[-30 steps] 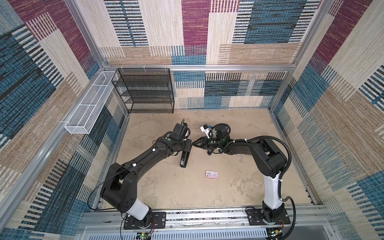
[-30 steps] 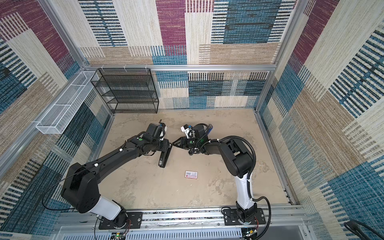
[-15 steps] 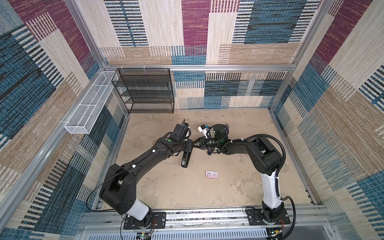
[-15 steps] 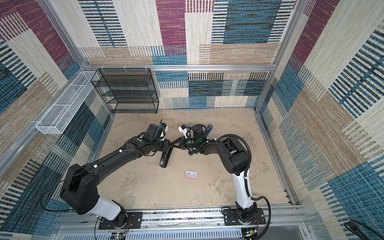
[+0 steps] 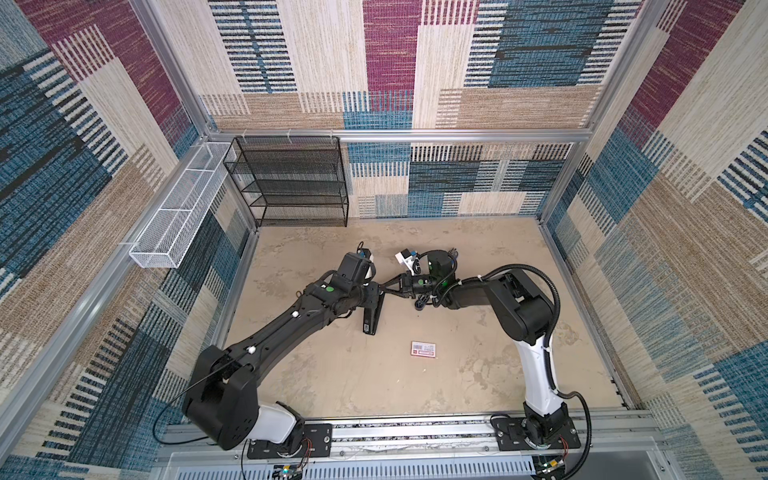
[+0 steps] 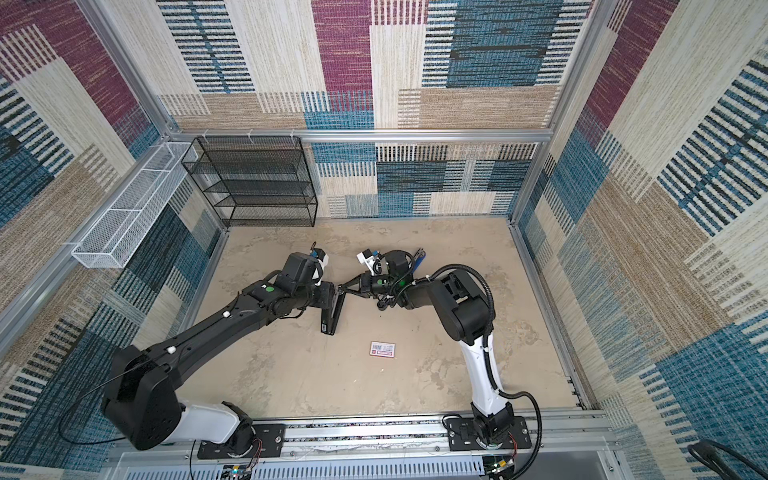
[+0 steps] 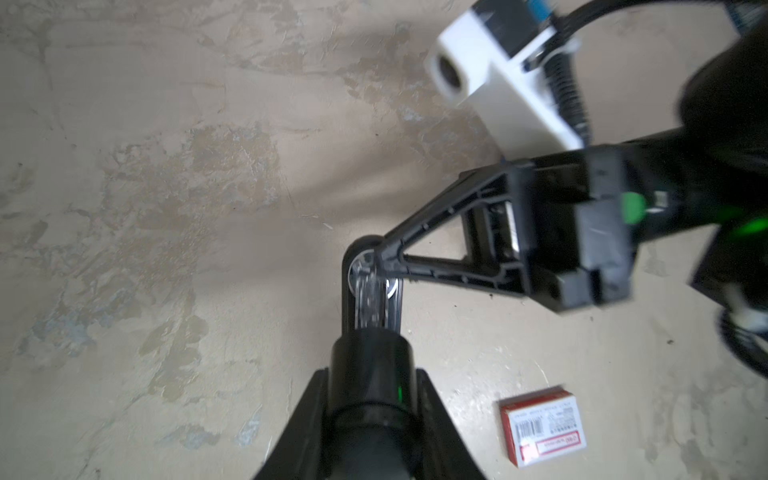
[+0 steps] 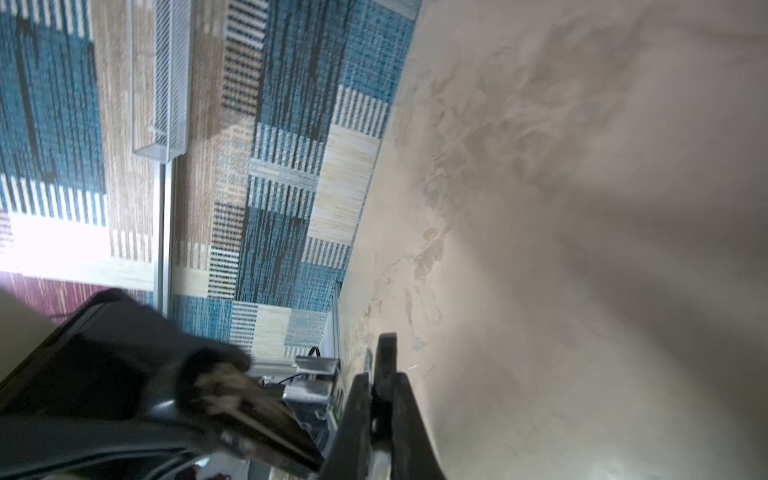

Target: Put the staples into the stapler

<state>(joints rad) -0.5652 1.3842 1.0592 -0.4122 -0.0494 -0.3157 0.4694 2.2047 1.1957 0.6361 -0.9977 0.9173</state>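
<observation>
A glinting staple strip (image 7: 368, 293) lies along the open channel of the black stapler (image 5: 371, 318), its long axis matched to the stapler's. The tips of the right gripper (image 7: 375, 262) are brought together at the strip's far end. Whether the strip is pinched or only touched cannot be told. The stapler's body is clamped between the fingers of the left gripper (image 7: 370, 374) and is held up off the table (image 5: 332, 374). The coming push is judged to run along the channel, from the right gripper's end toward the left gripper, and the right arm is the nearer to the strip. The red-and-white staple box (image 5: 423, 349) is set well apart from the stapler, on the right arm's side. A barcode is shown on it, but its print is too small to be read.
</observation>
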